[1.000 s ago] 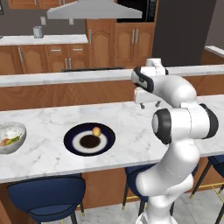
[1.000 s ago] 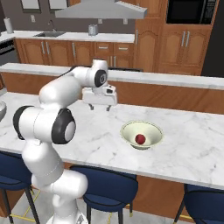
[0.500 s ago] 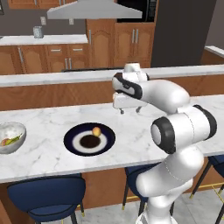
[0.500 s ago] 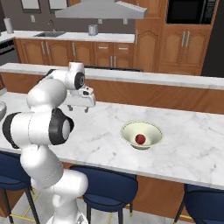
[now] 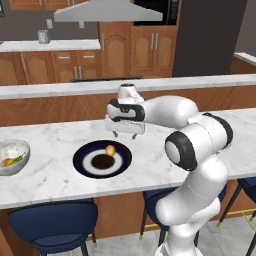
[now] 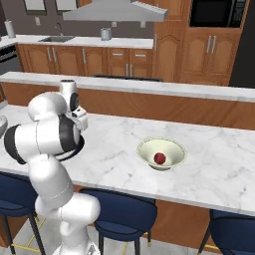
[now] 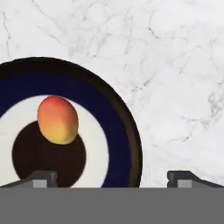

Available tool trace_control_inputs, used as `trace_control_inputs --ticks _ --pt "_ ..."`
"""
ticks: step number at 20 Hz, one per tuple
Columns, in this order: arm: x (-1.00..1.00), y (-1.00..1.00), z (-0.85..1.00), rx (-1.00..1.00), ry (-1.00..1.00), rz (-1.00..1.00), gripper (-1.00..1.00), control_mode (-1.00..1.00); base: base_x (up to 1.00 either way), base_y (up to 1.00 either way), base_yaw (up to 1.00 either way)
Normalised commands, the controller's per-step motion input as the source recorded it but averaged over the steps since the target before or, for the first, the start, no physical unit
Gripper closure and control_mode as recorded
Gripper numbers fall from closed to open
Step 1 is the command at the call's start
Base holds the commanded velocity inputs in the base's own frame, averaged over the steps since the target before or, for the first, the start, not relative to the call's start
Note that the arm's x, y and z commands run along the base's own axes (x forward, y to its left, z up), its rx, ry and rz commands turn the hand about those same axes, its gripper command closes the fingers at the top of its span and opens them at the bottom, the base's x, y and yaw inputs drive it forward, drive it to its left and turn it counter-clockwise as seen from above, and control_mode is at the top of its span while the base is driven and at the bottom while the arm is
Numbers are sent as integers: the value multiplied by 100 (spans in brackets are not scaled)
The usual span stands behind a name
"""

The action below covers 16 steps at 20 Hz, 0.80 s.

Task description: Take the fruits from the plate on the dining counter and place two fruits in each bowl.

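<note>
On the plate (image 7: 118, 118), left of centre in the hand view, lies the one peach-coloured fruit (image 7: 57, 120), resting across the white ring and the edge of the dark brown middle. From the left base view the same fruit (image 5: 110, 149) sits slightly above the plate's centre, with the plate (image 5: 85, 156) lying flat on the dining counter (image 5: 60, 175) in the middle left of the frame.

Just above and right of the plate in that view hangs the gripper (image 5: 124, 134), well clear of the stone. Its two tips stand far apart at the bottom corners of the hand view and hold nothing. The fruit lies toward the left tip, not midway between them, so the hand is probably not yet lined up for the pick.

At the far left edge of the left base view sits the grey bowl (image 5: 21, 148) with fruit inside; how many pieces I cannot tell. In the right base view the cream bowl (image 6: 172, 148) holds a single red fruit (image 6: 159, 158), so this last piece likely belongs there.

Risks from here: descending off-centre could let a tip nudge the round fruit and roll it across the plate or off the rim. A tip might also strike the plate and shift it.
</note>
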Motion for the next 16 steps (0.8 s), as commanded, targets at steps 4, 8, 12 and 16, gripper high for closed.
trace_control_inputs --ticks 4,8,12,16 --pt "40 0 -50 -2 3 -2 -100 -100 0 0 0" --pt "63 13 -39 0 0 1 -100 -100 0 0 0" --pt "35 49 -21 -2 -3 5 -100 -100 0 0 0" --pt "0 33 -15 -4 1 12 -100 -100 0 0 0"
